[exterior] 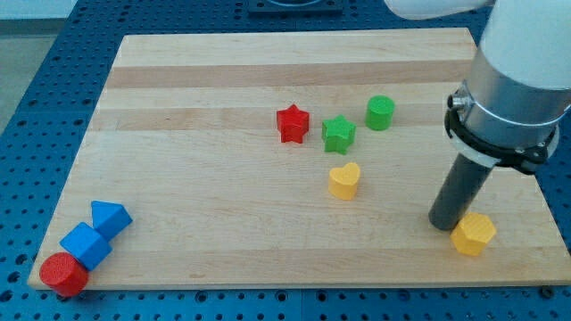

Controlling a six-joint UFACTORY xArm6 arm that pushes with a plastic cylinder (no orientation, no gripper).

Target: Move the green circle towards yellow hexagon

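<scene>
Currently: my tip (443, 224) sits at the view's lower right, just left of the yellow hexagon (474, 234), touching or nearly so.

Green circle (380, 112) stands upper right of centre on the board (223, 160), well apart from the hexagon, which is down near the bottom-right corner. Green star (338, 134) is just left and below the circle, close but apart. Red star (292, 123) is left of the green star. Yellow heart (344, 180) lies below the green star. Bottom-left corner holds a cluster: blue triangle (110, 217), blue cube (86, 244), red circle (62, 274), each touching the next in a diagonal line. No claw here, just a dark rod; open or closed does not apply, and the rod's end rests on the board away from the circle.
</scene>
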